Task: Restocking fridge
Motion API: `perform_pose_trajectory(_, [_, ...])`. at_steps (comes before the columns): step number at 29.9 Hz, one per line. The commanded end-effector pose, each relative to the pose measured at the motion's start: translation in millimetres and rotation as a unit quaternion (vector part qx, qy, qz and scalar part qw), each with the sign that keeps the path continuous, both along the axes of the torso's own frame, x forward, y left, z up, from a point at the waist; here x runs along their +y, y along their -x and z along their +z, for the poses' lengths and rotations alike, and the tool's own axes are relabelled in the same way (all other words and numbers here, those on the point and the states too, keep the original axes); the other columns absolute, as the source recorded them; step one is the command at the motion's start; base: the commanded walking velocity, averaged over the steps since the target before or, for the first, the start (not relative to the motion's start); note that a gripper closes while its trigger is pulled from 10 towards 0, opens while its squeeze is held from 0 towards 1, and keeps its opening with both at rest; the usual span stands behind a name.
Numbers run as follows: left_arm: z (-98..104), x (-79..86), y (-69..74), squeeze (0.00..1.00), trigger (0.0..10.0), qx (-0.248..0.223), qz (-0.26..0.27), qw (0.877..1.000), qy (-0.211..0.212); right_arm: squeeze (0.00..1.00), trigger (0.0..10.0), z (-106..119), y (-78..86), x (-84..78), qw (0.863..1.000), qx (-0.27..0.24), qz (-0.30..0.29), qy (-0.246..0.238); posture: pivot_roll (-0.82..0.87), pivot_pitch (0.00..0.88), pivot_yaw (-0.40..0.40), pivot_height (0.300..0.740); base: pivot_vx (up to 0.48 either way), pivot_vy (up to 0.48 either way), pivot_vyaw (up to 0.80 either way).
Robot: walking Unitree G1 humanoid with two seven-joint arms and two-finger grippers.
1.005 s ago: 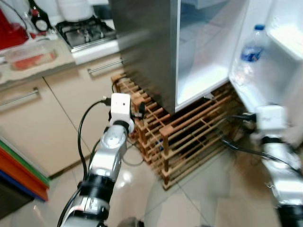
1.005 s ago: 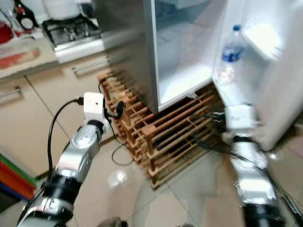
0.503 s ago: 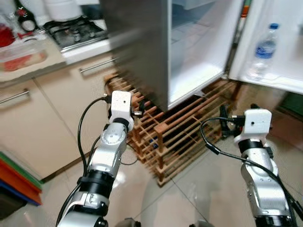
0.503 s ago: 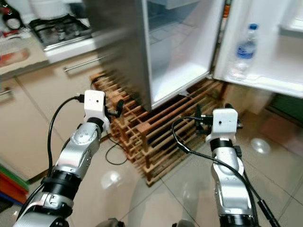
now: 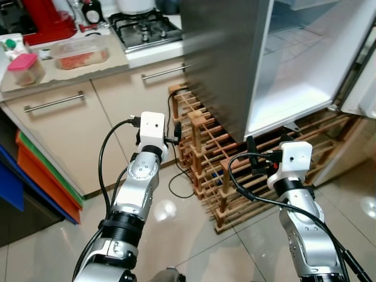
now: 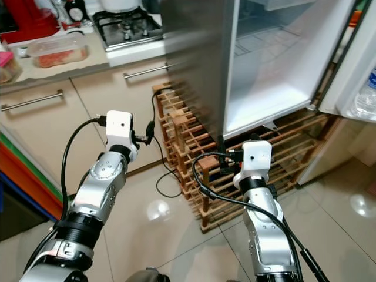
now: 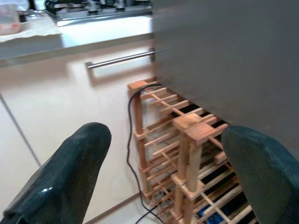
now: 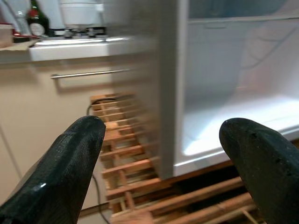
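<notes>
The fridge (image 5: 223, 59) stands open, its grey side facing me and its white inner shelf (image 5: 294, 76) bare. A water bottle (image 6: 367, 97) sits in the door shelf at the far right. My left gripper (image 7: 166, 137) is open and holds nothing; it is raised before the cupboard and points at the wooden rack (image 5: 223, 170) under the fridge. My right gripper (image 8: 162, 129) is also open and holds nothing, and it hangs just in front of the rack, facing the fridge's lower edge.
On the counter at the left are a clear container of red food (image 5: 79, 53), a pink-lidded jar (image 5: 26, 67), a red appliance (image 5: 44, 20) and a gas hob (image 5: 144, 26). Coloured boards (image 5: 47, 182) lean low on the left. A black cable (image 5: 179, 188) lies by the rack.
The camera has swung left, so the fridge door has slid to the right edge and more counter shows. My right arm has drawn in from the door to the rack front.
</notes>
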State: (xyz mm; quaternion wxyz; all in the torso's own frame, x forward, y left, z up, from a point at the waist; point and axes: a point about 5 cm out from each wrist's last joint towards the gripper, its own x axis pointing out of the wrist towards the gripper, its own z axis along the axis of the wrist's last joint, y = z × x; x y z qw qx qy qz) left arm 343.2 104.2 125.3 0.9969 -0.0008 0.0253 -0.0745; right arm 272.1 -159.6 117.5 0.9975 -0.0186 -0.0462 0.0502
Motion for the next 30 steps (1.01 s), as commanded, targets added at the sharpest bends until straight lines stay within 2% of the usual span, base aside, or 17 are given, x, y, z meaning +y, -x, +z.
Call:
perform_pose_trajectory(1, [7.1, 1.4, -2.0, 0.0, 10.0, -0.017, -0.001, 1.0, -0.006, 0.0, 10.0, 3.6, -1.2, 5.7, 1.0, -0.004, 0.014, -0.019, -0.09, 0.022, 0.086, 0.71, 0.0, 0.0, 0.56])
perform_pose_trajectory(7, [7.7, 2.4, -2.3, 0.0, 10.0, -0.021, -0.002, 1.0, -0.01, 0.0, 10.0, 3.7, -1.8, 7.9, 1.0, -0.006, 0.017, -0.024, -0.08, 0.019, 0.087, 0.71, 0.0, 0.0, 0.55])
perform_pose_trajectory(10, [3.5, 9.7, -2.4, 0.0, 10.0, -0.014, 0.003, 1.0, -0.018, 0.0, 10.0, 3.5, -2.5, 8.0, 1.0, -0.007, 0.012, -0.025, -0.08, 0.016, 0.086, 0.71, 0.0, 0.0, 0.55])
perform_pose_trajectory(11, [-7.4, 33.0, 0.7, 0.0, 10.0, 0.012, 0.044, 0.999, -0.017, 0.0, 10.0, 2.8, -3.6, 5.4, 1.0, -0.008, -0.009, -0.023, -0.09, 0.014, 0.086, 0.71, 0.0, 0.0, 0.55])
perform_pose_trajectory(15, [-22.8, 68.9, 10.3, 0.0, 10.0, 0.051, 0.115, 0.992, -0.013, 0.0, 10.0, 2.9, -4.6, 1.5, 0.999, -0.013, -0.031, -0.014, -0.07, 0.012, 0.079, 0.71, -0.105, 0.0, 0.54])
perform_pose_trajectory(20, [-17.6, 68.6, 18.3, 0.0, 10.0, 0.032, 0.094, 0.994, -0.042, 0.0, 10.0, 1.6, -3.9, -7.9, 0.998, -0.013, -0.068, 0.001, -0.05, 0.007, 0.065, 0.71, -0.437, 0.0, 0.51])
perform_pose_trajectory(25, [-21.1, 75.0, 29.6, 0.0, 10.0, 0.039, 0.076, 0.994, -0.068, 0.0, 10.0, -4.8, 2.0, -10.9, 0.997, -0.002, -0.069, 0.028, -0.04, 0.005, 0.056, 0.71, -0.452, 0.0, 0.5])
perform_pose_trajectory(26, [-26.7, 74.3, 33.3, 0.0, 10.0, 0.056, 0.055, 0.994, -0.071, 0.0, 10.0, -10.0, 5.0, -11.4, 0.997, 0.007, -0.069, 0.036, -0.03, 0.003, 0.051, 0.71, -0.307, 0.0, 0.5])
perform_pose_trajectory(28, [-28.6, 73.7, 34.4, 0.0, 10.0, 0.059, 0.054, 0.994, -0.076, 0.0, 10.0, -14.1, 6.4, -11.5, 0.997, 0.019, -0.069, 0.034, -0.03, 0.001, 0.049, 0.71, -0.154, 0.0, 0.55])
perform_pose_trajectory(30, [-21.2, 64.2, 33.7, 0.0, 10.0, 0.034, 0.04, 0.996, -0.076, 0.0, 10.0, -19.0, 9.7, -9.1, 0.997, 0.027, -0.064, 0.029, -0.03, 0.0, 0.047, 0.71, 0.0, 0.0, 0.0])
